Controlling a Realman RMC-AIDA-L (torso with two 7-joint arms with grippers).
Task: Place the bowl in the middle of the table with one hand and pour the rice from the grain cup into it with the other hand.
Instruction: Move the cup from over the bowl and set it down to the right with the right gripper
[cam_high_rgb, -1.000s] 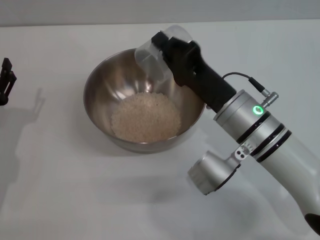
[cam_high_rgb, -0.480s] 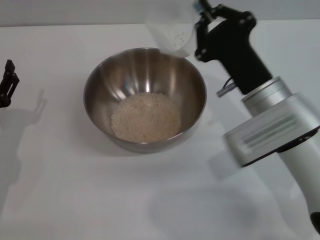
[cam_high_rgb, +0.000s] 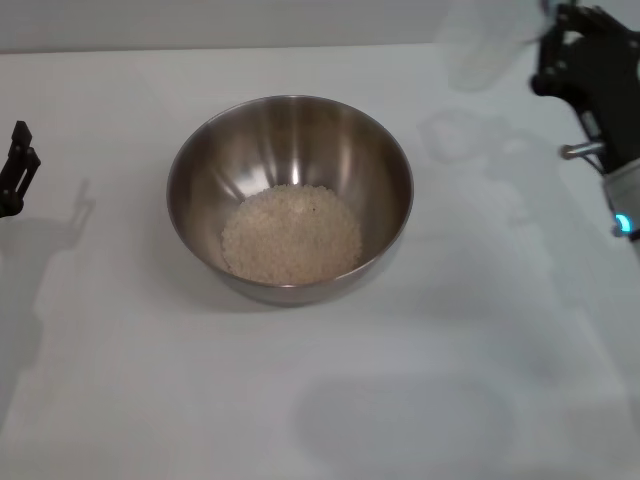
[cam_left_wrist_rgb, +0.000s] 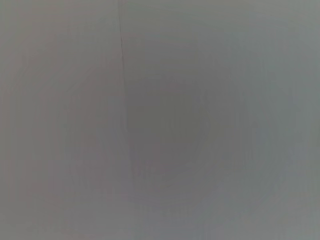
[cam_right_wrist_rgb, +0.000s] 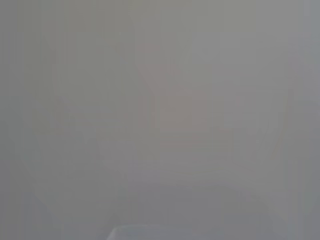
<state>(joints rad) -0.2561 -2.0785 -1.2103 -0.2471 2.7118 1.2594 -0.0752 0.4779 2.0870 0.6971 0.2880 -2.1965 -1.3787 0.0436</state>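
We find the stainless-steel mixing bowl (cam_high_rgb: 290, 195) standing upright on the white table (cam_high_rgb: 150, 400), nearer to us than either claw and roughly midway between them. The heap of rice (cam_high_rgb: 291, 234) lies in its bottom, well below the rim. We judge the bowl stiff and fairly light even with the grain in it, its polished wall slippery; if it must be shifted, the thin rim is the only real hold, one finger inside and one outside, and it should be lifted level so the loose rice does not slide.

The left claw (cam_high_rgb: 16, 170) sits at the table's left edge, well apart from the bowl, carrying nothing that we can see; we cannot tell how far its fingers are parted.

Farthest off, the right claw (cam_high_rgb: 580, 60) is raised at the far right, with the clear grain cup (cam_high_rgb: 490, 45) just to its left, blurred and seemingly clamped in it by the handle side. The cup looks empty, so we take it as very light, thin and smooth; the handle is the sound place to hold it, with a gentle squeeze. It hangs beyond the bowl's rim, clear of it
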